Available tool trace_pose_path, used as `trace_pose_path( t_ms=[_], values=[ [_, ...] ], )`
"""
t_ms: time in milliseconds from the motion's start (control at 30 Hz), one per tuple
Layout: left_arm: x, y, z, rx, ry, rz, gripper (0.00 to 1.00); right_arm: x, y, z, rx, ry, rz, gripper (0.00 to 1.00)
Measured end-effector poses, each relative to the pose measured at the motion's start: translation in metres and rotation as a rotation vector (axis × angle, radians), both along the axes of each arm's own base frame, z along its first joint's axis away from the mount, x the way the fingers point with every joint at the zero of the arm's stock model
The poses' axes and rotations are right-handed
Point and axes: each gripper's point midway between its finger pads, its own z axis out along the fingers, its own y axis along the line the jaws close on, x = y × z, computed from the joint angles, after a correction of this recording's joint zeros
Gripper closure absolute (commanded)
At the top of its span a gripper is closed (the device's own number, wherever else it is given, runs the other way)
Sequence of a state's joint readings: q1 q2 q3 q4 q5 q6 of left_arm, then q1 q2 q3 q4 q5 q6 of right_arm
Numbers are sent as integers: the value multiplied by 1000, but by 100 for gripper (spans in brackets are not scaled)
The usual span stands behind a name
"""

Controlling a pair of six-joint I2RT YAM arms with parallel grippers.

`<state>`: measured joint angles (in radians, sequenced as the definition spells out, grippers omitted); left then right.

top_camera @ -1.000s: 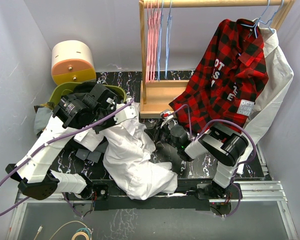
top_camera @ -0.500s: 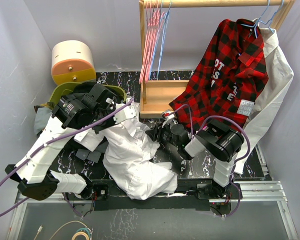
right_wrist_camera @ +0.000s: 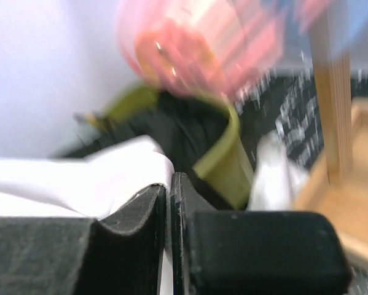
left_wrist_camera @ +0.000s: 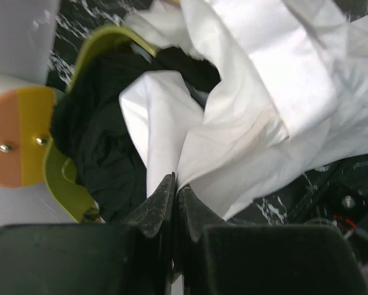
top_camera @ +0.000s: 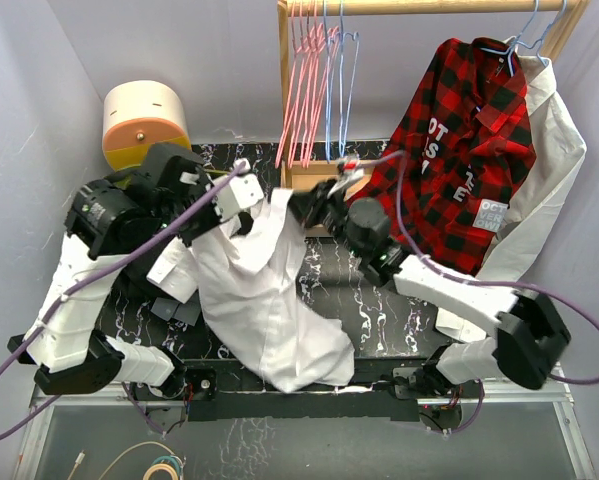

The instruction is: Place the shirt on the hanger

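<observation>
The white shirt [top_camera: 264,300] hangs stretched between my two grippers, with its lower part bunched on the dark marble table near the front edge. My left gripper [top_camera: 241,192] is shut on one upper edge of the shirt; the pinched cloth shows in the left wrist view [left_wrist_camera: 171,123]. My right gripper [top_camera: 304,207] is shut on the other upper edge, and white cloth [right_wrist_camera: 110,178] sits between its jaws. The light blue hanger [top_camera: 341,85] hangs on the wooden rod beside the pink hangers, just above and behind my right gripper.
Several pink hangers [top_camera: 301,90] hang left of the blue one. The wooden rack base [top_camera: 324,185] stands behind the shirt. A red plaid shirt [top_camera: 459,150] and another white garment [top_camera: 551,170] hang at the right. A green bin [left_wrist_camera: 113,40] holds a black garment [left_wrist_camera: 91,135]. A cream and orange drum [top_camera: 144,125] stands far left.
Both grippers have lifted the shirt up and back toward the rack. The right arm has moved up and back. The hangers have swung on the rod.
</observation>
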<state>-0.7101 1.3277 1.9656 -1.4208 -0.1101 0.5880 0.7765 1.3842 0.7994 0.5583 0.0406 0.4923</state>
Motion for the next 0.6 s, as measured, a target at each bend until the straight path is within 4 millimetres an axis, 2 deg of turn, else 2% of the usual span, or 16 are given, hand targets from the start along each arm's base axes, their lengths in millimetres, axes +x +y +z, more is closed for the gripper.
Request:
trace_pose_path(
  t_ms=[33, 100, 167, 200, 267, 367, 500, 600],
  values=[
    [2, -3, 12, -34, -25, 1, 100, 3, -3, 40, 41, -34, -35, 92],
    [6, -9, 38, -106, -85, 0, 100, 2, -12, 106, 113, -87, -92, 92],
    [10, -14, 67, -181, -153, -2, 100, -3, -30, 156, 178, -128, -153, 92],
    [12, -15, 79, -211, -184, -2, 100, -6, -40, 172, 201, -138, -185, 92],
    [14, -16, 109, -284, -269, 1, 100, -11, -57, 192, 234, -148, -236, 92],
    [15, -10, 145, -368, -383, 19, 100, -14, -73, 206, 248, -156, -285, 92],
    [15, 7, 198, -478, -555, 68, 100, -23, -74, 229, 235, -208, -267, 92],
    [7, 24, 239, -565, -693, 96, 100, -37, -73, 262, 235, -292, -212, 92]
  ],
)
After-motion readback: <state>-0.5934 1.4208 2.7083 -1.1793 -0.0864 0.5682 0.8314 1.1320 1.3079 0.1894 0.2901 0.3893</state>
